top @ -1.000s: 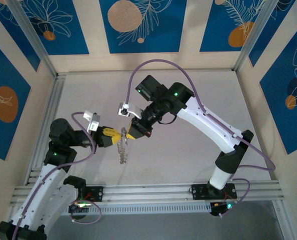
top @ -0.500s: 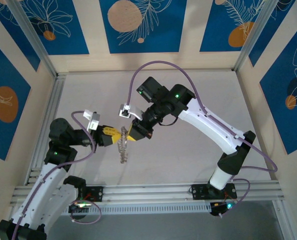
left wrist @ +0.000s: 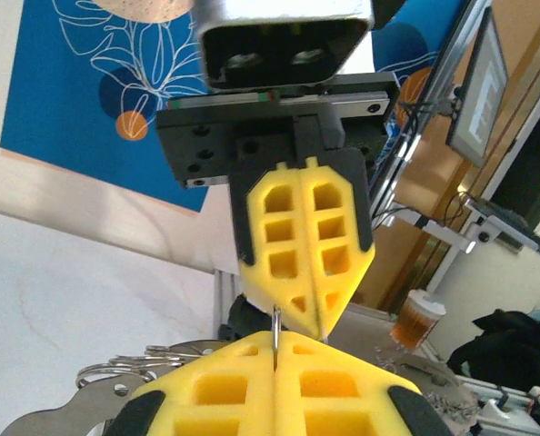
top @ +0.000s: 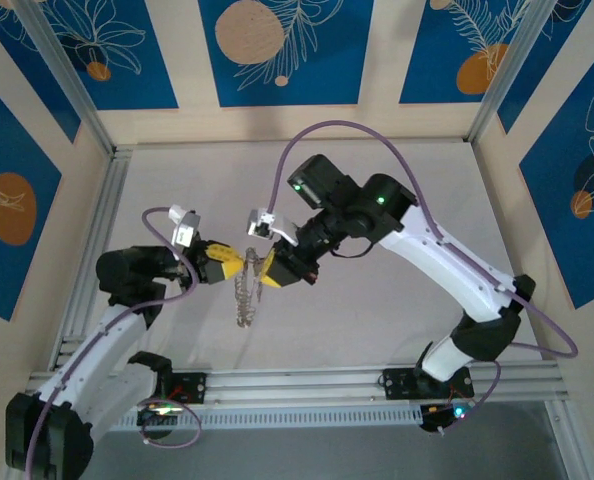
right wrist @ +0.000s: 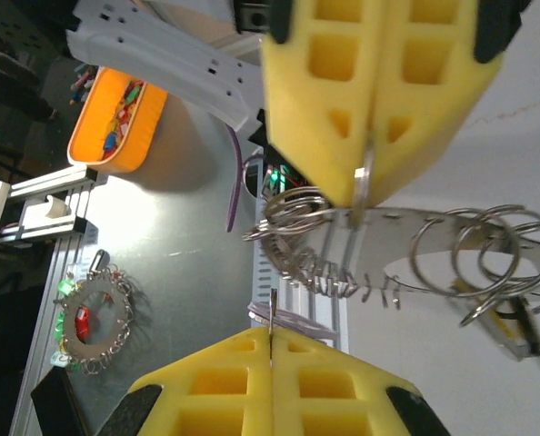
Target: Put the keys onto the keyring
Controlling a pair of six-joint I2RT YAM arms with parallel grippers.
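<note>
Grippers meet almost tip to tip above the middle of the table (top: 367, 320), both raised off its surface. The left gripper (top: 229, 266) has its yellow pads pressed flat together. In the right wrist view they pinch one thin wire loop at the top of the keyring (right wrist: 415, 221). From the left wrist camera that loop shows edge-on as a fine line of metal in the seam between the pads.

The right gripper (top: 267, 273) is closed as well, pointing straight at the left one with its tip just beside it. A metal sliver (right wrist: 272, 318) stands up out of the seam between its pads. It is too thin to tell whether it is a key or the edge of another ring.

The keyring hangs between and below the two tips. It is a stiff flat metal ring carrying a tangle of small silvery wire rings, and its lower end dangles clear of the table. At the far end of the rings a brassy key (right wrist: 511, 325) with a dark bit hangs blurred at the edge of the right wrist view.

Beyond the table edge in that same view, an orange tub (right wrist: 115, 123) of small coloured bits sits on a grey surface. A separate flat metal keyring with small wire rings around its rim lies there too.
</note>
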